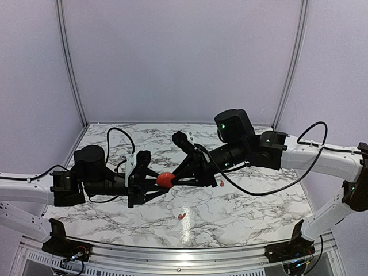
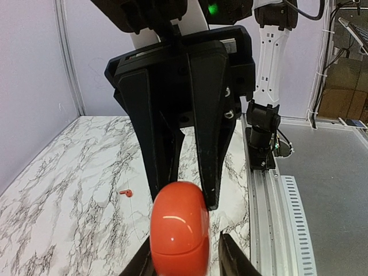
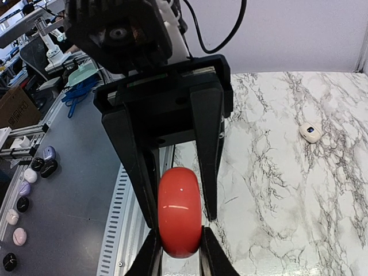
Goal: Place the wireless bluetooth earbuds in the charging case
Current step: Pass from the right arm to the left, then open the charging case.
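White marble-patterned worktop (image 1: 241,213) with grey veining, enclosed by pale lilac wall panels (image 1: 184,57) joined at metal corner posts (image 1: 69,63). Aluminium rail (image 1: 184,253) along near edge. Overhead light glare (image 1: 185,229) on the surface.

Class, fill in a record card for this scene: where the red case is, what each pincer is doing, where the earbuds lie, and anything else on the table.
Charging case: red, lid looks shut, held above the marble table
Left pincer: closing on the case from the left
Right pincer: closed on the case from the right
Earbud one: loose on the table, toward the near edge
Earbud two: loose on the table, beside the right arm
Task state: neither earbud in the case yet
Other: small white object with a dark spot, on the table
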Robot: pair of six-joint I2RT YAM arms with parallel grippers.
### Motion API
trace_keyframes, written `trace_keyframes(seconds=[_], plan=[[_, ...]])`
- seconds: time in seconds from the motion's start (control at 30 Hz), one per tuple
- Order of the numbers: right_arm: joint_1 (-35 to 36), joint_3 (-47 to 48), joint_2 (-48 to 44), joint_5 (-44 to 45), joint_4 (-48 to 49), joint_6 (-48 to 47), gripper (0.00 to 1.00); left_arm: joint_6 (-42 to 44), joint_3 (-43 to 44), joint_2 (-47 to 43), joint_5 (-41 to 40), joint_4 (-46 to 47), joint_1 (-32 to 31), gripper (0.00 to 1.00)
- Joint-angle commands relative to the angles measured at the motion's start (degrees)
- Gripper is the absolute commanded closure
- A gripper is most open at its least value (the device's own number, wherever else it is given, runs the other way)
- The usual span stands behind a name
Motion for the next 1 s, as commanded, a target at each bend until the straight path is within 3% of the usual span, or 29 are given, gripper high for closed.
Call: trace_keyframes(seconds=[0.0,0.1,0.3,0.37,0.47,0.6,0.97], plan=[[0.38,2.8,0.34,0.36,-0.17,-0.48,0.96,0.33,1.92,0.46,0.97,-0.33,0.06,0.66],[0.37,2.75,0.36,0.37,-0.07,-0.3,0.96,0.43,1.97,0.56,1.12,-0.33,0.06,0.71],[0.36,2.95,0.47,-0.38,0.22,0.15,0.95,0.51,1.31,-0.13,1.52,0.76,0.06,0.94],[0.38,2.98,0.32,-0.93,0.77,0.87,0.85,0.58,0.74,-0.16,2.09,1.58,0.06,1.0],[0.38,3.29,0.06,-1.07,1.26,1.6,0.7,1.21,0.26,-0.35,2.68,2.29,0.06,1.0],[-0.03,3.36,-0.45,0.82,2.39,3.27,0.63,1.92,-0.19,-0.85,3.69,3.59,0.06,1.0],[-5.25,1.41,-1.99,7.46,5.39,9.88,0.58,2.53,-1.43,-2.56,5.01,5.55,-0.03,1.0]])
